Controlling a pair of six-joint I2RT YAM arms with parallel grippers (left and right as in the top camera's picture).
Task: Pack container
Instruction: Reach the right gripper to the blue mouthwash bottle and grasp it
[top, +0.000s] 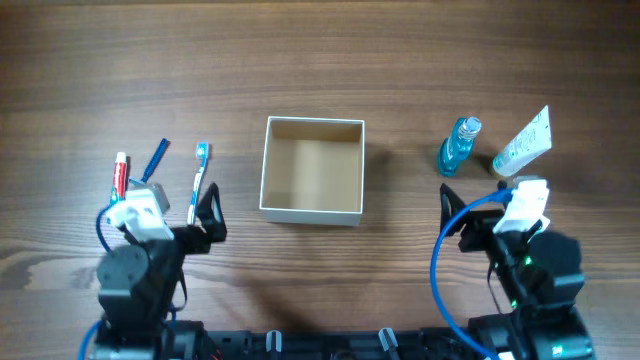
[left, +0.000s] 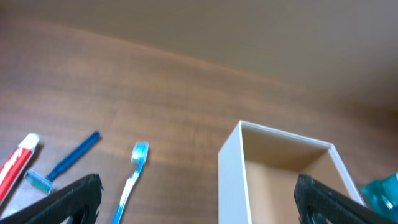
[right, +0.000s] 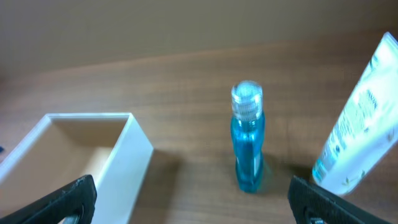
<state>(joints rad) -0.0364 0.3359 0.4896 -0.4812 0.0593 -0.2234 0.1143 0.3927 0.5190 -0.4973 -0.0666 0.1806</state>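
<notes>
Starting at the bottom of the overhead frame, the left gripper (top: 175, 205) sits at lower left and the right gripper (top: 487, 210) at lower right. Both hang over the wooden table (top: 320, 60) with fingers spread wide and nothing between them. The left wrist view confirms this, with the black fingertips (left: 74, 196) far apart at the two bottom corners. The right wrist view shows the same wide gap.

Just above the left gripper in the overhead view lie three items side by side. They are a red-and-white toothpaste tube (top: 121, 175) on the left, a blue razor (top: 155, 160) in the middle and a blue-and-white toothbrush (top: 199, 172) on the right.

Just above the right gripper are a clear blue bottle (top: 457, 148) and, right of it, a white tube (top: 523, 143). In the right wrist view the bottle (right: 247, 143) stands upright at centre and the white tube (right: 357, 137) leans at the right edge.

The container (top: 312, 213) sits at the centre of the overhead frame. It lies between the two grippers and slightly above them, apart from both, and its tan inside is open. In the left wrist view its white corner (left: 230, 180) rises in the lower right, nearer the right-hand finger. In the right wrist view it (right: 134, 162) fills the lower left, just above the left-hand finger.
</notes>
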